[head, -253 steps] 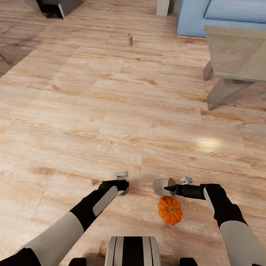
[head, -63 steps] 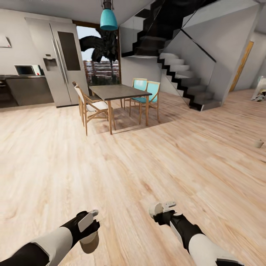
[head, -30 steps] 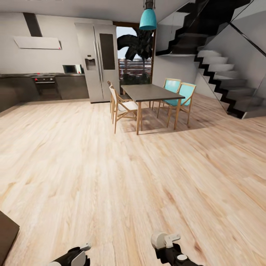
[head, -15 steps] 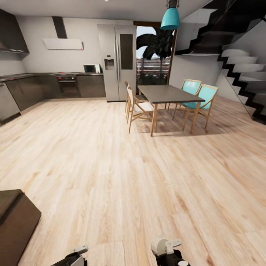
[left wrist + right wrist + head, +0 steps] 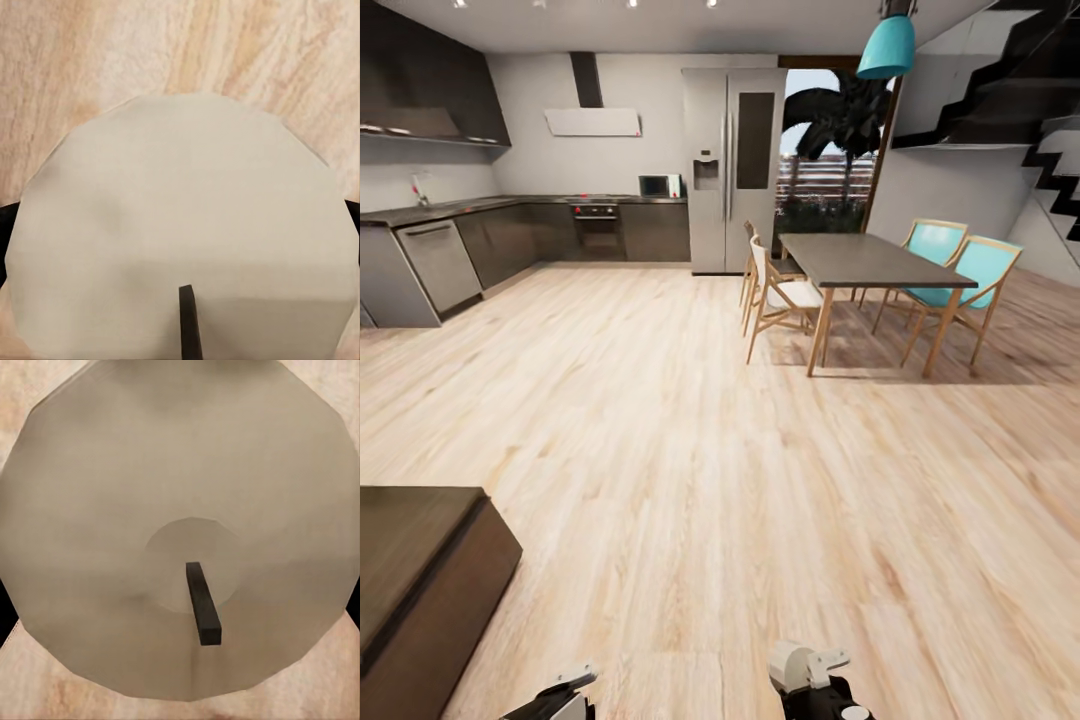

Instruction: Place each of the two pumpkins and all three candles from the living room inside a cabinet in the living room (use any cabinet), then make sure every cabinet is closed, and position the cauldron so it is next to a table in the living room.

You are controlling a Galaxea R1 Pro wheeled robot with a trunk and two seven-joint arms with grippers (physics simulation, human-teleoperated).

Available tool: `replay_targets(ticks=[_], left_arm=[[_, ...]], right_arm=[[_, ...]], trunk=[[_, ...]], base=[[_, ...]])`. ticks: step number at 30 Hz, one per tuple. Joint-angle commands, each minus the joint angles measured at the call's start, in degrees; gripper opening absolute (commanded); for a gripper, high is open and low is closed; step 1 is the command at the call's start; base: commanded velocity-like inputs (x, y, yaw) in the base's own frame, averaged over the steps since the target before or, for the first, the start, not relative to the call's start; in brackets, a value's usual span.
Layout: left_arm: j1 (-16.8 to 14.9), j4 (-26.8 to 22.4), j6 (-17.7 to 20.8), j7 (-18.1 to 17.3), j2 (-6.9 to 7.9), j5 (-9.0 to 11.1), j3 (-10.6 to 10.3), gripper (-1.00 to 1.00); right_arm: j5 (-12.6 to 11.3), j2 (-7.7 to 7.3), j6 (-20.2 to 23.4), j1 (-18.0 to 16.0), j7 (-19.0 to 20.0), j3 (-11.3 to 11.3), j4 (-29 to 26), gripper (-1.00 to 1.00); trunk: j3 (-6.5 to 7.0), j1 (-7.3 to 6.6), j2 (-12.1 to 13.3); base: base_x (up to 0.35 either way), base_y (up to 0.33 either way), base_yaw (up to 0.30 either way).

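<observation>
One grey-beige candle (image 5: 187, 232) with a dark wick sits close in front of the left wrist camera, held in my left gripper (image 5: 568, 688), which peeks in at the head view's bottom edge. A second candle (image 5: 180, 532) is held the same way in my right gripper (image 5: 812, 672); in the head view this candle (image 5: 790, 662) shows as a pale cylinder at the fingers. Both grippers are shut on their candles. A corner of the low dark-brown cabinet (image 5: 420, 570) stands at the lower left. The pumpkins, the cauldron and the low table are out of view.
Pale wood floor (image 5: 690, 440) stretches ahead. A dark dining table (image 5: 865, 260) with wooden and teal chairs stands at the right. Behind are a steel fridge (image 5: 732, 165), dark kitchen counters (image 5: 450, 245) and a staircase (image 5: 1040, 120) at the far right.
The whole head view has swung left: dining table and fridge slid right, the kitchen came in, and more of the cabinet corner shows. Both grippers keep their candles.
</observation>
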Motion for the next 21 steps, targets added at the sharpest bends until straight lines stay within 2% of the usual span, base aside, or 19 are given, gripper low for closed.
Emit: replay_targets(ticks=[1,10,12,16,18,20,21], left_arm=[[0.00,0.01,0.01,0.06,-0.01,-0.06,-0.07,-1.00],[0.00,-0.06,0.04,-0.28,-0.17,-0.06,-0.07,-1.00],[0.00,-0.02,0.02,-1.87,-0.04,-0.06,-0.07,-1.00],[0.00,0.19,-0.30,-7.74,0.48,-0.12,-0.11,-1.00],[0.00,1.46,-3.44,-9.29,0.59,-0.14,-0.15,-1.00],[0.00,2.43,-5.28,-9.55,0.59,-0.14,-0.16,-1.00],[0.00,2.72,-5.84,-9.64,0.59,-0.14,-0.16,-1.00]], right_arm=[[0.00,-0.01,0.00,0.00,-0.02,0.00,-0.01,-1.00],[0.00,0.04,0.00,0.00,-0.07,0.00,0.08,-1.00],[0.00,0.05,0.00,0.00,-0.06,0.00,0.08,-1.00],[0.00,0.17,0.00,0.01,-0.10,0.00,0.38,-1.00],[0.00,0.06,0.05,0.01,-0.62,0.00,0.57,-1.00],[-0.01,-0.14,0.12,0.02,-2.67,-0.01,0.59,-1.00],[-0.05,-0.24,0.10,0.01,-5.59,-0.10,0.60,-1.00]], trunk=[[0.16,-0.23,0.41],[1.59,-2.20,4.02],[1.90,-2.64,4.83],[2.53,-3.52,6.43],[2.83,-3.96,7.23],[3.13,-4.40,8.04],[3.28,-4.62,8.44]], base=[[0.000,0.000,0.282],[0.000,0.000,0.282],[0.000,0.000,0.282],[0.000,0.000,0.281],[0.000,0.000,0.281],[0.000,0.000,0.281],[0.000,0.000,0.282]])
